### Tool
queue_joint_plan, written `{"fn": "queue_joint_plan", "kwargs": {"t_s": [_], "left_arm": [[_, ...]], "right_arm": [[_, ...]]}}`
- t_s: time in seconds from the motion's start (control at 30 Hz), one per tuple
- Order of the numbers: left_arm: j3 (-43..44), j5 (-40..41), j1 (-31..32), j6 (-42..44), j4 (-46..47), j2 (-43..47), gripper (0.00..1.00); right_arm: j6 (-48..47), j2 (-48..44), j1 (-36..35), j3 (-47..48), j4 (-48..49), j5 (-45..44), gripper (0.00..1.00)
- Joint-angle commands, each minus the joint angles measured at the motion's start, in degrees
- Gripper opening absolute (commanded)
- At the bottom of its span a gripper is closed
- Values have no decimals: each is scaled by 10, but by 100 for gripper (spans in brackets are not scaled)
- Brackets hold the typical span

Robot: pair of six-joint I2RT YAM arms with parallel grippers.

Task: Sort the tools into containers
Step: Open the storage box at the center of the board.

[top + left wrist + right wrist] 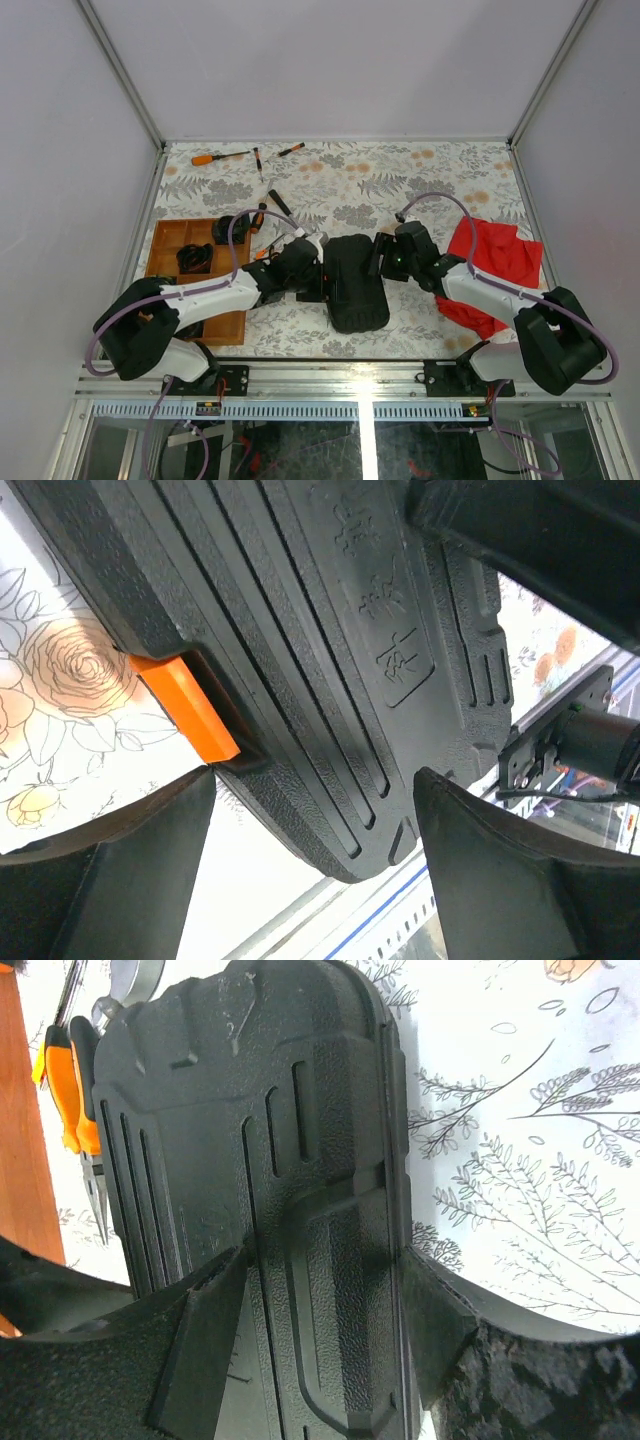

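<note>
Left end effector (315,790) open, jaws astride the tool case (356,285) by its orange latch (185,705). Case lies shut, centre of tabletop (420,190): rigid ribbed plastic, likely weighty; take it by the edges. Right end effector (325,1270) straddles the opposite edge; clamped or not, can't tell.

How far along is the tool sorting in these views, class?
Done: some dark items lie in the wooden tray. In hand: left fingers and right fingers are at the closed black case, no tool held. Left: the orange screwdriver, two small drivers and a black-handled tool lie loose on the table.
</note>
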State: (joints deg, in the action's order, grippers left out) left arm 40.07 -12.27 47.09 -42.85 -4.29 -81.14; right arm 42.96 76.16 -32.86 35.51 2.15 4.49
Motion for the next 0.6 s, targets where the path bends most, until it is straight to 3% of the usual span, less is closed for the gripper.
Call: {"fn": "queue_joint_plan", "kwargs": {"t_s": [0.0, 0.33, 0.57], "left_arm": [[35, 72, 10, -20, -3, 3, 79], [19, 181, 10, -31, -54, 80, 78], [-9, 217, 2, -60, -57, 121, 69]], "right_arm": [[-41, -6, 10, 26, -24, 7, 70], [-67, -45, 10, 4, -32, 4, 74], [-75, -69, 10, -11, -10, 24, 76]]}}
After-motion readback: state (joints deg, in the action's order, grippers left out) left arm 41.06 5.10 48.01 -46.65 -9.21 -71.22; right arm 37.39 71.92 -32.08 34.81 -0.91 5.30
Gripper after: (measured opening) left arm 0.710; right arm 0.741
